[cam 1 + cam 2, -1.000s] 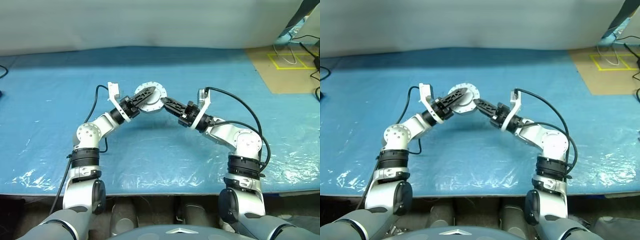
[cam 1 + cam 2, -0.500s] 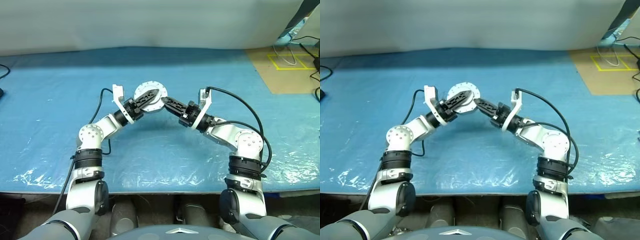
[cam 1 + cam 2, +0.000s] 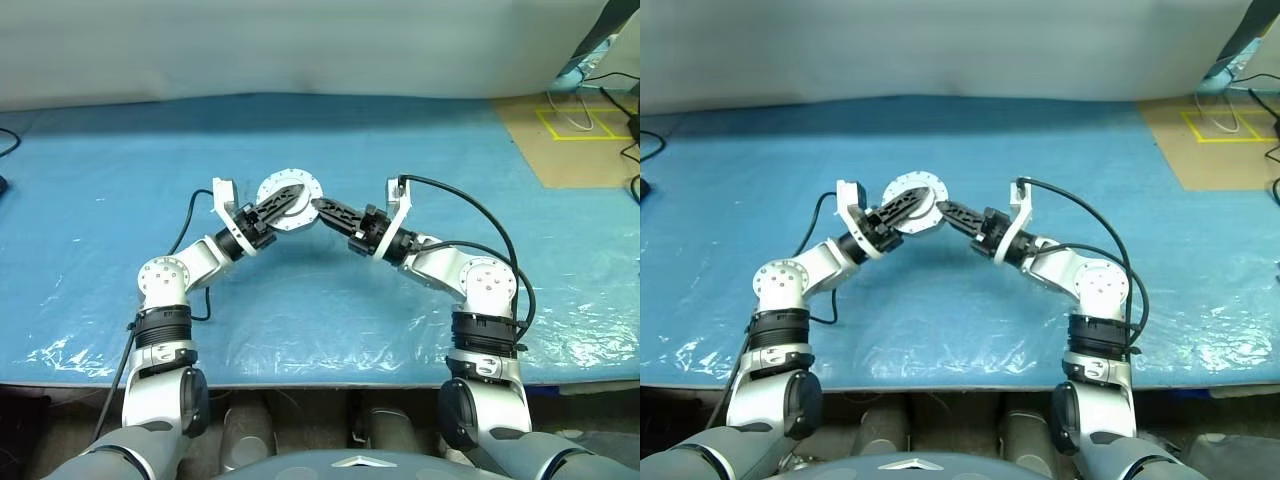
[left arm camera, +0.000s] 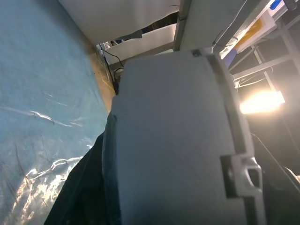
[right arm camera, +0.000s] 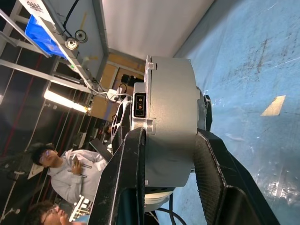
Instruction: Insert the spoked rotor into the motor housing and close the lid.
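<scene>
Both grippers are meeting on your motor housing [image 3: 288, 193], lifted above the middle of the blue table [image 3: 90, 200]: right gripper [image 5: 164, 178] is clamping its rim edge-on, left gripper [image 3: 288, 199] is pinching its faces from the left.

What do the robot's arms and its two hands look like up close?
Both arms are built of rounded silver-grey metal segments with black ribbed rings at the joints. Each ends in a white bracket and a black hand with two long, slotted black fingers: the left hand and the right hand. A thin black cable loops from each wrist back along the arm.
</scene>
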